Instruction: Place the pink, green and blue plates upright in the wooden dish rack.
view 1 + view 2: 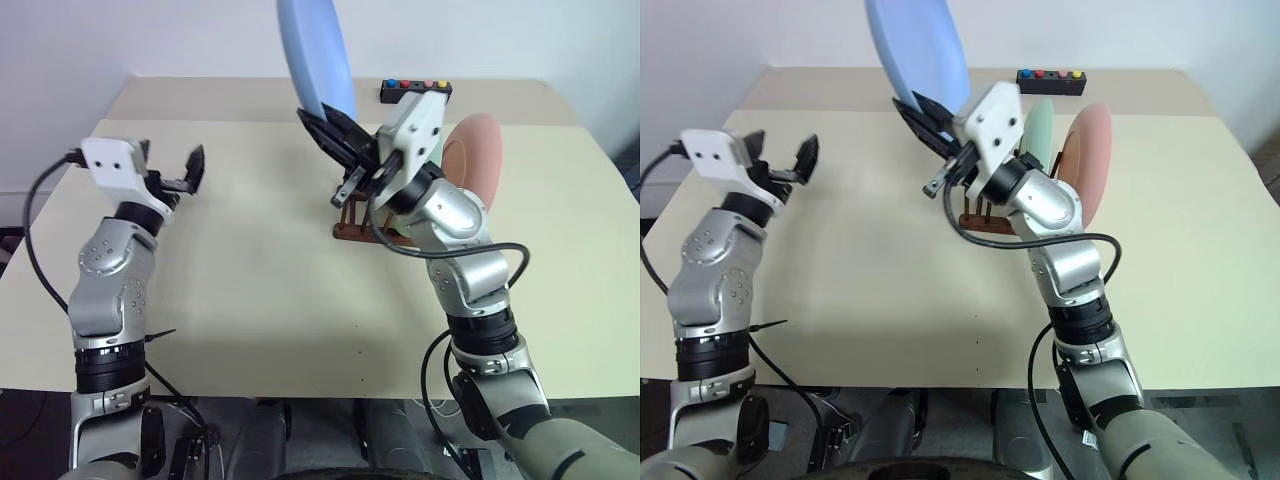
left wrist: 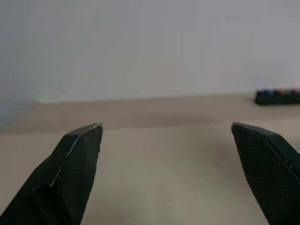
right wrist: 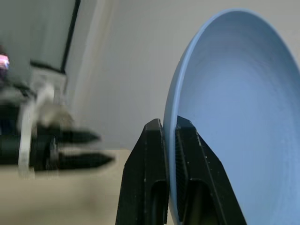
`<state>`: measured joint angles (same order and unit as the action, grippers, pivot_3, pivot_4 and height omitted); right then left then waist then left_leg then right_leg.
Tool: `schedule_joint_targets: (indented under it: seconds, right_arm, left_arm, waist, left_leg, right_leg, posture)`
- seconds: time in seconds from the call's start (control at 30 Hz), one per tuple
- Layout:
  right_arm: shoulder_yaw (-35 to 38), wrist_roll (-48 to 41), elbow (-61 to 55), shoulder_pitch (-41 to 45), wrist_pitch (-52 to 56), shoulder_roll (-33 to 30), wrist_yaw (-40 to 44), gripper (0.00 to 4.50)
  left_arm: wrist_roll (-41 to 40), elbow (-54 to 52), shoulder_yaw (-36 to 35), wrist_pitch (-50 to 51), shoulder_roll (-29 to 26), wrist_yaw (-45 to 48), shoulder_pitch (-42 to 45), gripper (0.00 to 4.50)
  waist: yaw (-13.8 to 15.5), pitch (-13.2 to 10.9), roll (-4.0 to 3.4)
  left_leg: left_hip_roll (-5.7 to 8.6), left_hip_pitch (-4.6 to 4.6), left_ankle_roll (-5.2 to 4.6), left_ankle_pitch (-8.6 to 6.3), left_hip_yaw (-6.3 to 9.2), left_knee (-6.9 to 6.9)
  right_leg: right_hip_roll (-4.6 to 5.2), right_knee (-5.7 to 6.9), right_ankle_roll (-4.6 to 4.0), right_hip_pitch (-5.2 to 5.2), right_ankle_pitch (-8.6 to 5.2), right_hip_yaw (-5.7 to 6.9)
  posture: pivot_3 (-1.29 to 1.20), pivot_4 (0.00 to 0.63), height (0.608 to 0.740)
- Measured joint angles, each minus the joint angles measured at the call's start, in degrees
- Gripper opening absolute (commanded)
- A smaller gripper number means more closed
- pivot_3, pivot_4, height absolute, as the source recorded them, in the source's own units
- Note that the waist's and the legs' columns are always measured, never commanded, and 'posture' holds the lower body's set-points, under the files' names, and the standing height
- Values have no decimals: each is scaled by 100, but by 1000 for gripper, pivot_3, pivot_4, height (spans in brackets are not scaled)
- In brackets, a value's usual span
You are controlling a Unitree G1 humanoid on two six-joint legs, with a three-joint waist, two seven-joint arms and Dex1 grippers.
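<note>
blue plate (image 1: 314, 55): held up in air on edge, well above table (image 1: 250, 270), near the rack but not in it yet
R gripper (image 3: 169, 129): fingers pressed together on blue plate's rim, thin edge pinch only
L gripper (image 2: 166, 136): spread wide, nothing in it, off to robot's left, well apart from rack
wooden dish rack (image 1: 985, 218): mostly hidden behind R arm; pink plate (image 1: 1090, 160) + green plate (image 1: 1040, 125) already upright in it
risk 1: rim pinch is small, plate could pivot or slip out while being lowered
risk 2: free slot is hidden by arm, blue could knock green or land on peg tops
risk 3: rack looks light, side push may shift it or tip plates
</note>
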<state>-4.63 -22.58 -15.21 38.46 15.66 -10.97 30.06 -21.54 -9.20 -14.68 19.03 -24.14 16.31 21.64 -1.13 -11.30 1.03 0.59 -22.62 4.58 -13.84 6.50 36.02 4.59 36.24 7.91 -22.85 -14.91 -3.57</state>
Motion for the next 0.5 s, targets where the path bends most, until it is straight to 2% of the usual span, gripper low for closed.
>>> schedule_joint_targets:
  seconds: [0.17, 0.33, 0.5]
  right_arm:
    - [512, -1080, -380, -213, 1108, 278, -610, 0]
    - [873, -1626, -385, -359, 1676, 400, -1140, 0]
    - [1080, -1972, -369, -397, 1914, 444, -1382, 0]
  left_arm:
    - [-293, -430, 445, 4, -10, 884, -594, 4490]
    - [-718, -1080, 956, 216, -198, 1828, -1015, 4490]
    - [-908, -1262, 1118, 459, -302, 2116, -1140, 4490]
  waist:
    - [-13, 0, -2]
    - [-10, 0, -5]
    - [-14, -2, -8]
  left_leg:
    - [-3, -1, 0, 0, -2, -9]
    - [-3, -1, -1, 0, -3, -9]
    - [-3, 0, -1, 0, -4, -9]
  right_leg:
    - [-1, 0, -2, -7, 0, 0]
    - [-1, 0, -3, -8, 0, -1]
    - [-2, 0, -4, -9, -1, -1]
  posture:
    - [0, 150, 734]
    - [0, 150, 734]
    - [0, 150, 734]
